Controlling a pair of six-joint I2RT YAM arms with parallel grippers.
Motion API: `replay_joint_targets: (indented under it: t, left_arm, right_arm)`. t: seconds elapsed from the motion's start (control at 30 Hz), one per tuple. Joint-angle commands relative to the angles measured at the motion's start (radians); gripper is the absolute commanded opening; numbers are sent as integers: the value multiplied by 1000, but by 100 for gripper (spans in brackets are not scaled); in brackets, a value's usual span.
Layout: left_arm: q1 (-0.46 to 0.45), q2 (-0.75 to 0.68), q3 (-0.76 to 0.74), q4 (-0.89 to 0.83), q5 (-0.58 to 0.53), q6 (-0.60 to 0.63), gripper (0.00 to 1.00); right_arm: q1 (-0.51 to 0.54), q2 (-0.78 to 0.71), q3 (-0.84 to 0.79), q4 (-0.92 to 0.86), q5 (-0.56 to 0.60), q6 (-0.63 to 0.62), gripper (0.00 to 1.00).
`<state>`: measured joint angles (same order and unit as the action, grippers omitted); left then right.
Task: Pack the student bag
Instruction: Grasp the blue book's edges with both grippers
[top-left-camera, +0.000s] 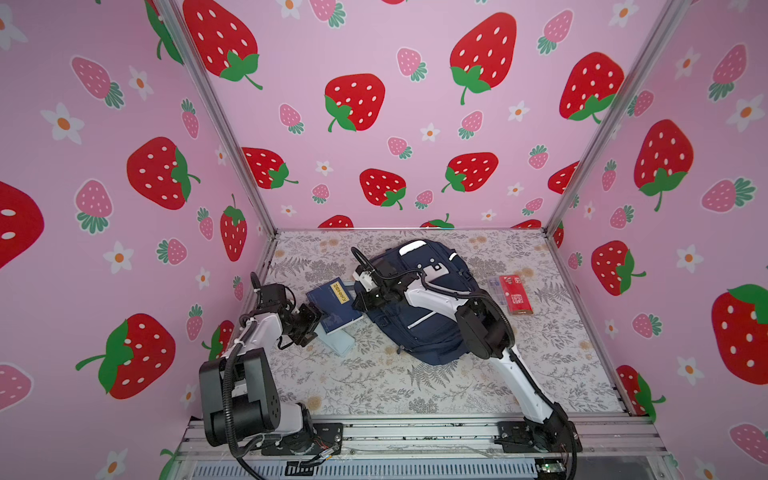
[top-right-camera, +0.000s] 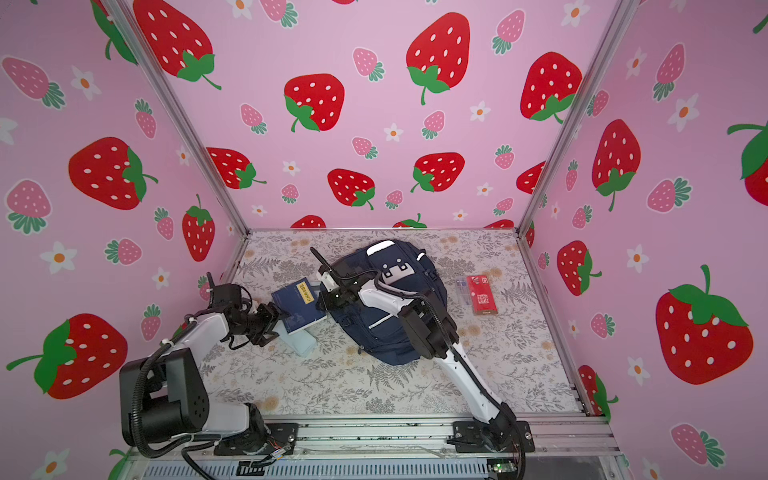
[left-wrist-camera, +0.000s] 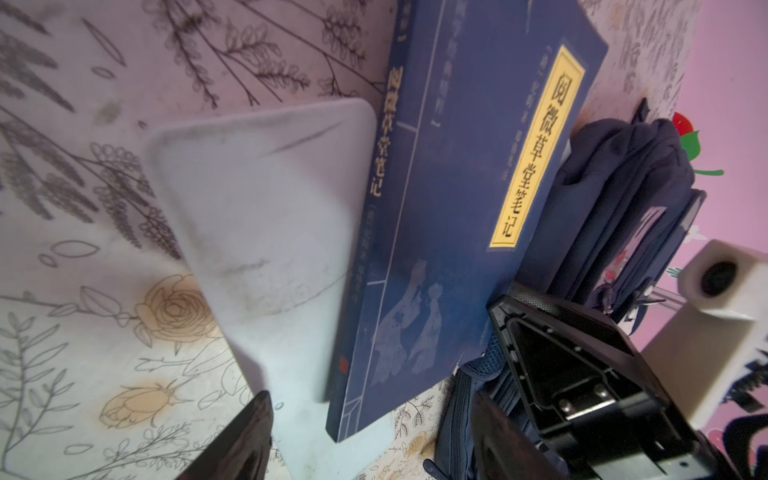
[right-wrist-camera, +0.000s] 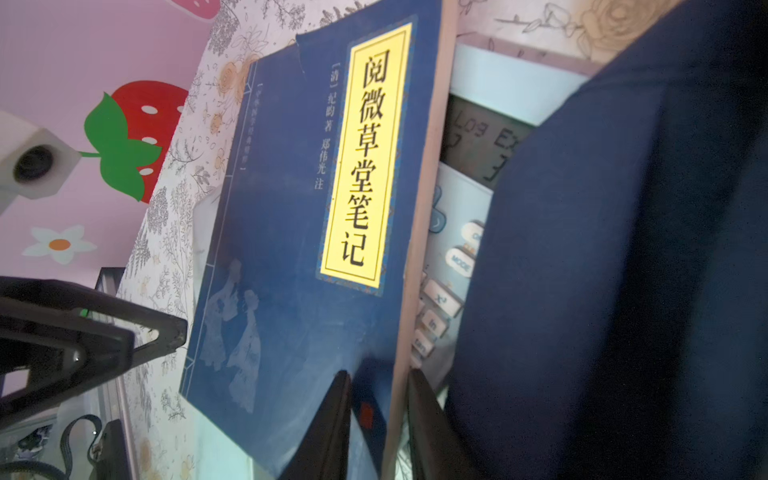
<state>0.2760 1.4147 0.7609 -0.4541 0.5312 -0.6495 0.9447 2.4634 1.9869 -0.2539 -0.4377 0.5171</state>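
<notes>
Closest to the lens, the left arm (top-left-camera: 237, 390) rises from the near left corner of the bench (top-left-camera: 374, 390). The right arm (top-left-camera: 528, 382) rises from the near right corner and reaches over the student bag (top-left-camera: 432, 345). That navy bag lies flat in the middle of the bench toward the far edge, white patch up. Just beside its left flank, a blue book (top-left-camera: 332, 303) with a yellow title strip rests partly on a pale blue calculator (top-left-camera: 340, 343).

The left tool (top-left-camera: 324, 318) sits at the book's near corner with its jaws wide, holding nothing. In the left wrist view that corner lies between the spread fingers (left-wrist-camera: 245, 432).

The right tool (top-left-camera: 359, 301) is at the book's edge next to the bag. Its jaws stand narrow on either side of that edge, and I cannot tell whether they press it.

A red box (top-left-camera: 515, 295) lies between the bag and the right edge.
</notes>
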Motion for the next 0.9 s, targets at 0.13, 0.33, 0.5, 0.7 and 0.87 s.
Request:
replay_joint_targets:
  t: [0.13,0.33,0.5,0.7,0.87]
  left_arm:
    - [5,0,26,-32,-15,10,76]
    - [6,6,22,-23,1,4,73]
    - [12,-10,5,10,38,-11,67]
    - [25,-68,-46,140,146,-63,54]
    - [25,-102,-60,178,178,-71,46]
  right_arm:
    - [46,-12,-21,-9,-45,-15,15]
    - [61,-32,-46,10,-50,5,13]
    - [79,-18,-51,3,-45,14,11]
    - [81,-25,-87,19,-32,32,10]
    - [82,-38,-108,48,-38,46,10]
